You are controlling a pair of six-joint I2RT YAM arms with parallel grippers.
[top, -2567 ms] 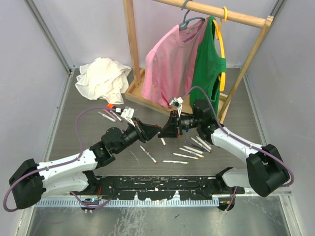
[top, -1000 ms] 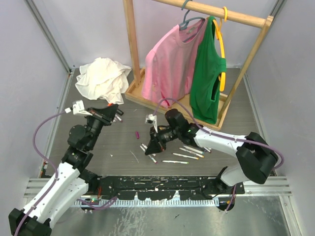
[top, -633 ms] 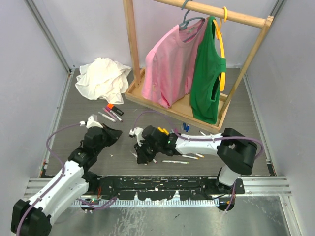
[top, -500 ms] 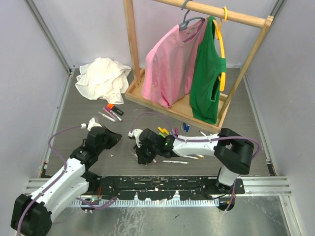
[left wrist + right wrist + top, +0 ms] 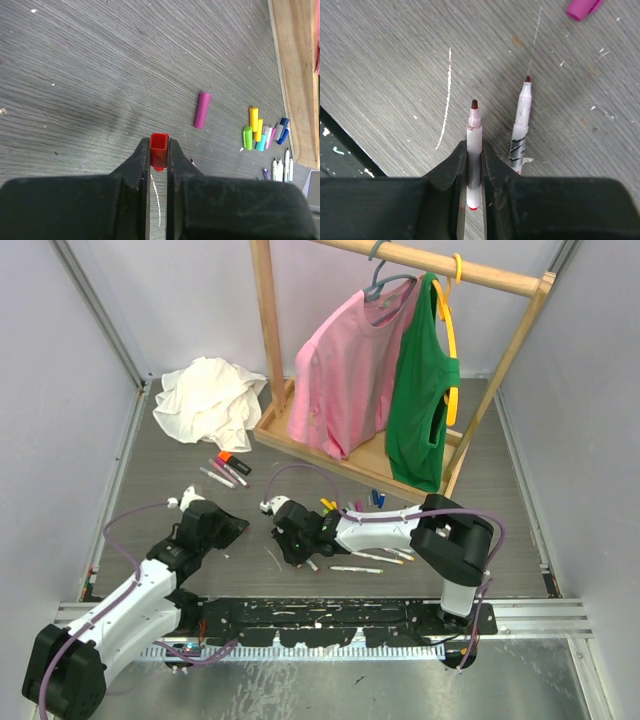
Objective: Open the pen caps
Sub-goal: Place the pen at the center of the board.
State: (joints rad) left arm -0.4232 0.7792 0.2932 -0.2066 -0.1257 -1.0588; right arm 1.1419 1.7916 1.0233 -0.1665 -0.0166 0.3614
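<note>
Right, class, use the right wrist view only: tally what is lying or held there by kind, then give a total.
Uncapped pens: 2, one in the right gripper, one lying beside it
Magenta cap: 1
Total: 3

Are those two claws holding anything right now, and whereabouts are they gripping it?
The left gripper pinches a red cap by its sides. The right gripper clamps an uncapped pen by its barrel, tip sticking out.

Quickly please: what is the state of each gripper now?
Left gripper: closed, holding a red cap.
Right gripper: closed, holding an uncapped pen.
</note>
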